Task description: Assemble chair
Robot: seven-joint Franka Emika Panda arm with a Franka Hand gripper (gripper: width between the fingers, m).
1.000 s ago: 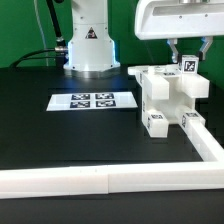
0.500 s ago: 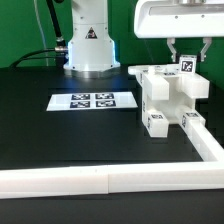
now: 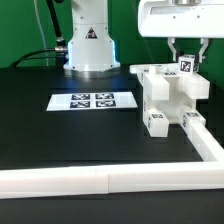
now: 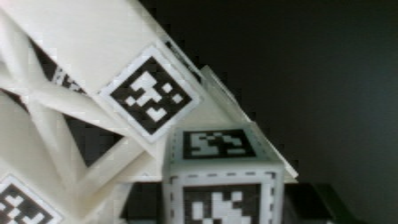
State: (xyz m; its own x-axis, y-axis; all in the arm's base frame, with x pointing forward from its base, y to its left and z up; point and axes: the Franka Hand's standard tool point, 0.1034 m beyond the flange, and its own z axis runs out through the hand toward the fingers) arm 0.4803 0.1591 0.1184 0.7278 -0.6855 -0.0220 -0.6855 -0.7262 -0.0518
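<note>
Exterior view: the chair stands on the black desk toward the exterior view's right, near the corner of the white border rail. The marker board lies apart on the exterior view's left. The tool hangs above, its 2 fingers clamped on a tagged post at the chair's top. The wrist view shows tagged white pieces close up.

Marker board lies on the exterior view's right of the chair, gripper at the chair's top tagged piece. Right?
No. The exterior view shows the marker board lying to the exterior view's left of the chair, not its right. The gripper is at the chair's top tagged piece.
</note>
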